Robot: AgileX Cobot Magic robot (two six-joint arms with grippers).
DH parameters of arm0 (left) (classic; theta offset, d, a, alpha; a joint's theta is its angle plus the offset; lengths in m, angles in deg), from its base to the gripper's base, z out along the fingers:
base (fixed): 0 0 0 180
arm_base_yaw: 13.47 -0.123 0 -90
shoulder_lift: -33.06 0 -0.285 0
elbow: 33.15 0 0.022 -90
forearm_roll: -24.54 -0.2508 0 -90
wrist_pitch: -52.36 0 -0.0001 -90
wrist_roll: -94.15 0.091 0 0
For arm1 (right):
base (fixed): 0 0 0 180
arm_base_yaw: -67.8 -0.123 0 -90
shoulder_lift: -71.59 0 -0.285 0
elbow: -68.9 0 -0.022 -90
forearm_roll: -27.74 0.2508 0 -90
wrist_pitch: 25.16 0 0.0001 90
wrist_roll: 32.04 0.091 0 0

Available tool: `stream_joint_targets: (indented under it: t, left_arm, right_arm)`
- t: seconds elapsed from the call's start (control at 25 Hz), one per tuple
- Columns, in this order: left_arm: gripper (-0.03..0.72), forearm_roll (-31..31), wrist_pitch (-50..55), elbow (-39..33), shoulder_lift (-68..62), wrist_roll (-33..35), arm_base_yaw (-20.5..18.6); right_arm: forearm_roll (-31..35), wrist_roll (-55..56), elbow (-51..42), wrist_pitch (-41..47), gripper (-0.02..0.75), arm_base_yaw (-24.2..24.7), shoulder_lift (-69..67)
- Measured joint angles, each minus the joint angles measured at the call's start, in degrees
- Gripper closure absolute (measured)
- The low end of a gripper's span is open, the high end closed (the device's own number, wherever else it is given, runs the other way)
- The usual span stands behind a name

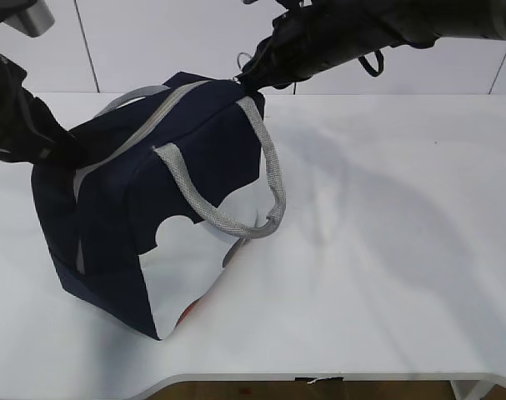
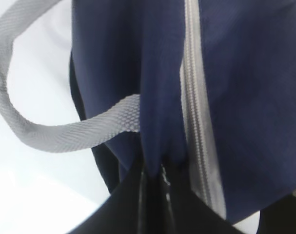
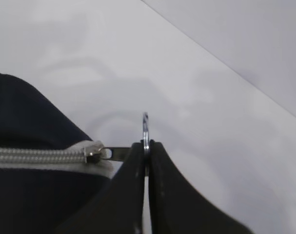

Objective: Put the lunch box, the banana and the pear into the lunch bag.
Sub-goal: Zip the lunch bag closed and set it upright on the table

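The navy lunch bag [image 1: 152, 200] stands tilted on the white table, its grey zipper strip [image 1: 148, 129] closed along the top. My right gripper [image 1: 246, 81] is shut on the metal ring pull [image 3: 146, 130] at the far end of the zipper; the slider [image 3: 93, 155] sits at that end. My left gripper [image 1: 65, 142] is shut on a fold of the bag's navy fabric [image 2: 155, 146] beside the zipper [image 2: 196, 126] at the near left end. The lunch box, banana and pear are hidden or out of view.
Grey webbing handles [image 1: 261, 167] hang over the bag's front and back [image 2: 50, 131]. The white table [image 1: 403, 250] runs to the right of the bag, its front edge [image 1: 336, 377] near. A white tiled wall stands behind.
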Motion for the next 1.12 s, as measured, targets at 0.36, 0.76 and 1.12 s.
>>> stream_joint_targets:
  t: [0.36, 0.76, 1.12]
  left_arm:
    - [0.693, -0.3, 0.2, 0.0, 0.7, 0.0, 0.0]
    - [0.693, -1.1, 0.5, 0.0, 2.3, 0.0, 0.0]
    - [0.693, -1.4, 1.3, 0.0, 2.6, 0.0, 0.0]
  right_arm:
    - [1.3, 0.6, 0.5, 4.4, 0.731, 1.6, -2.8]
    - [1.8, 0.8, 0.5, 7.6, 0.731, 1.9, -4.2]
    - [3.1, 0.8, 0.5, 8.7, 0.731, 2.1, -4.2]
